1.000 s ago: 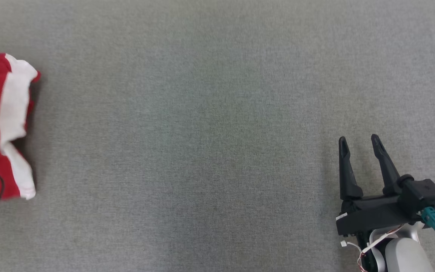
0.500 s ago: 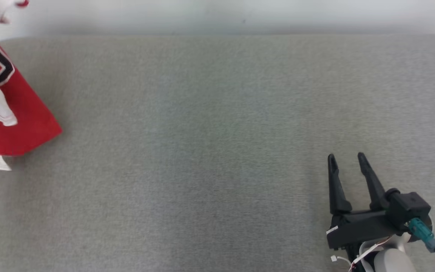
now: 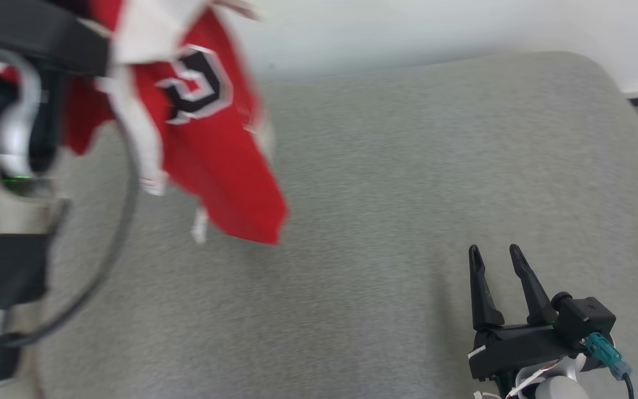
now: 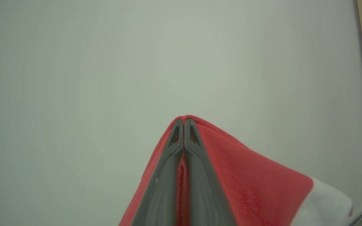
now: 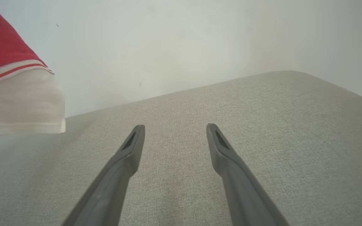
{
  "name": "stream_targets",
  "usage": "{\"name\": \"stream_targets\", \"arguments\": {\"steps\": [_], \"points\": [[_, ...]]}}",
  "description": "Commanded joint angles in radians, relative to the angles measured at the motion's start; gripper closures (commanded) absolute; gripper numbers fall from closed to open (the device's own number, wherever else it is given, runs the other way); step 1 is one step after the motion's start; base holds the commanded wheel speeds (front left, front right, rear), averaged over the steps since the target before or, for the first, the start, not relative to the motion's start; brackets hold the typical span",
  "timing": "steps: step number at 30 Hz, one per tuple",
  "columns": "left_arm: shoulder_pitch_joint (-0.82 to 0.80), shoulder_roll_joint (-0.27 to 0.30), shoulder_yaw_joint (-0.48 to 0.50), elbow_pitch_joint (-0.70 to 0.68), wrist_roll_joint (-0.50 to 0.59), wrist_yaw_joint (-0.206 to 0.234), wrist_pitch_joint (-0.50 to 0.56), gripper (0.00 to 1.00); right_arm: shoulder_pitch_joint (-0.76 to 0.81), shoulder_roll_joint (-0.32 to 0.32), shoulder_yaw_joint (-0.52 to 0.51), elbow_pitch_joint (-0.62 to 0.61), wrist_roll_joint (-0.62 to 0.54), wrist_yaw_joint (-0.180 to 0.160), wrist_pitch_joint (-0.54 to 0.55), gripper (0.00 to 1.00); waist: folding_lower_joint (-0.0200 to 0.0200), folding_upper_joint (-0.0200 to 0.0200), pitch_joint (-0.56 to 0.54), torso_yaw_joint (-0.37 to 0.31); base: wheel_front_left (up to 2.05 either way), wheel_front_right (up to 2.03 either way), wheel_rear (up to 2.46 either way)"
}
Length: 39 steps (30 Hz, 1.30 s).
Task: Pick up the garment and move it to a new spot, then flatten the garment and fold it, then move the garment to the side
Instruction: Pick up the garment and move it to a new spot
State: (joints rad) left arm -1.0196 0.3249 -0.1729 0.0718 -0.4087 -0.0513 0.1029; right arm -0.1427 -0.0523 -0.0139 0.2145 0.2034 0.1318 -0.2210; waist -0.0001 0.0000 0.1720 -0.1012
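Now we hold the red-and-white garment [image 3: 214, 166] aloft: a second ago it lay bunched on the grey cushion [image 3: 407, 194] at nine o'clock of the head view, and it now hangs blurred at about eleven o'clock, its black-and-white number patch [image 3: 197, 83] facing us. Our left gripper [image 4: 183, 121] is clenched on a peak of the red cloth, while our right gripper [image 3: 493, 249] rests at five o'clock, fingers spread and nothing between them, as before. Our head has tilted up too, so the pale wall [image 3: 435, 27] shows along twelve o'clock.
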Motion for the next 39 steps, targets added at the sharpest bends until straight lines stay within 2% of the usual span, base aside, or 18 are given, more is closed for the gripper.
{"name": "stream_targets", "arguments": {"steps": [1, 6, 11, 19, 21, 23, 26, 27, 28, 29, 34, 39], "points": [[-0.015, -0.023, -0.021, -0.01, 0.001, 0.003, 0.007, 1.0, 0.004, 0.003, 0.005, 0.007, 0.014, -0.002, -0.009, 0.0, 0.0001, 0.0, -0.023, -0.071, 0.0, 0.0, 0.0], [0.017, -0.118, -0.11, 0.012, -0.009, 0.001, 0.009, 1.0, -0.005, 0.004, 0.018, 0.029, 0.025, -0.002, -0.02, 0.0, 0.0001, 0.0, -0.011, -0.128, 0.0, 0.0, 0.0], [0.103, -0.177, -0.179, 0.081, -0.006, 0.004, -0.019, 1.0, -0.015, 0.004, 0.019, 0.043, 0.032, -0.002, -0.03, 0.0, 0.0001, 0.0, 0.007, -0.168, 0.0, 0.0, 0.0], [0.331, -0.215, -0.234, 0.279, -0.02, 0.029, -0.103, 1.0, -0.023, 0.004, 0.021, 0.053, 0.036, -0.002, -0.038, 0.0, 0.0001, 0.0, 0.03, -0.186, 0.0, 0.0, 0.0], [0.378, -0.219, -0.258, 0.351, -0.011, 0.023, -0.122, 1.0, -0.024, 0.004, 0.025, 0.056, 0.034, -0.002, -0.04, 0.0, 0.0001, 0.0, 0.036, -0.181, 0.0, 0.0, 0.0], [0.394, -0.21, -0.291, 0.424, 0.022, 0.017, -0.135, 1.0, -0.03, 0.004, 0.03, 0.06, 0.032, -0.002, -0.041, 0.0, 0.0001, 0.0, 0.043, -0.176, 0.0, 0.0, 0.0], [0.39, -0.227, -0.317, 0.505, 0.036, 0.014, -0.18, 1.0, -0.04, 0.004, 0.032, 0.063, 0.031, -0.002, -0.042, 0.0, 0.0001, 0.0, 0.048, -0.165, 0.0, 0.0, 0.0], [0.38, -0.232, -0.324, 0.519, 0.041, 0.012, -0.201, 0.72, -0.041, 0.004, 0.032, 0.064, 0.028, -0.002, -0.042, 0.0, 0.0001, 0.0, 0.046, -0.16, 0.0, 0.0, 0.0], [0.367, -0.239, -0.329, 0.53, 0.042, 0.011, -0.222, 0.3, -0.039, 0.003, 0.027, 0.067, 0.024, -0.002, -0.043, 0.0, 0.0001, 0.0, 0.043, -0.152, 0.0, 0.0, 0.0], [0.356, -0.243, -0.331, 0.539, 0.042, 0.01, -0.242, 0.0, -0.038, 0.003, 0.026, 0.068, 0.022, -0.002, -0.043, 0.0, 0.0001, 0.0, 0.04, -0.147, 0.0, 0.0, 0.0], [0.315, -0.259, -0.338, 0.541, 0.035, 0.016, -0.314, 0.0, -0.024, 0.003, 0.022, 0.074, 0.018, -0.002, -0.043, 0.0, 0.0001, 0.0, 0.011, -0.118, 0.0, 0.0, 0.0], [0.306, -0.263, -0.343, 0.513, 0.041, 0.025, -0.338, 0.0, -0.007, 0.003, 0.017, 0.074, 0.014, -0.002, -0.039, 0.0, 0.0001, 0.0, -0.016, -0.094, 0.0, 0.0, 0.0]]}}
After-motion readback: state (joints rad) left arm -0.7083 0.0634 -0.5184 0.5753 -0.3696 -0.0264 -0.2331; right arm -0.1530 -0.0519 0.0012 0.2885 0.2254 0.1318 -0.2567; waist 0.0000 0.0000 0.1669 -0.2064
